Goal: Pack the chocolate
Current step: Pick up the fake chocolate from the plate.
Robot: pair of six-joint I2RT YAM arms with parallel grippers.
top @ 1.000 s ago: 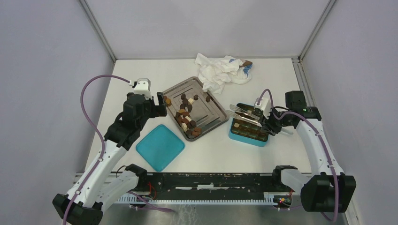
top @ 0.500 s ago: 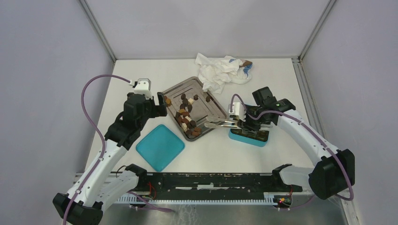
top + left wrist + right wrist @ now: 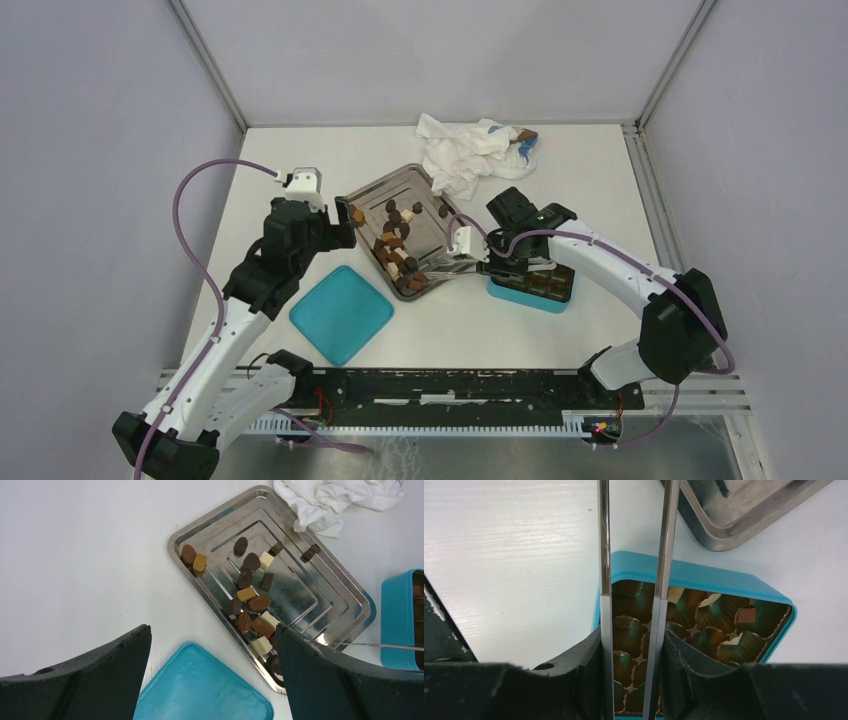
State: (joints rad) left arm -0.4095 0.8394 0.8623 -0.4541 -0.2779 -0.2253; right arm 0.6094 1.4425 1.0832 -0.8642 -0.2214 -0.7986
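The left gripper hangs just off the tray's left corner with its jaws spread wide and nothing between them. In its wrist view the chocolate lies ahead of the open fingers, apart from them and untouched. Near the arm, on the counter, a teal lid lies flat just beside the tray's near-left edge.

The steel tray sits at an angle in the middle of the counter. Dark, light brown and cream pieces are scattered over its left half, thickest along the near-left rim. Two pieces lie alone in the left corner, the closest to the left gripper.

To the right of the pile, thin metal tongs reach across the tray's near-right rim. Their tips end close to the nearest cluster of pieces. Whether they touch or carry a piece cannot be told. The right gripper is clamped narrowly on the tongs' handle end, and in its wrist view the two blades run apart from each other between its fingers. It hovers above the left edge of the teal box, which stands just right of the tray. A brown square piece sits in one cup of the box's brown insert.

A crumpled white cloth lies at the back, touching the tray's far corner.
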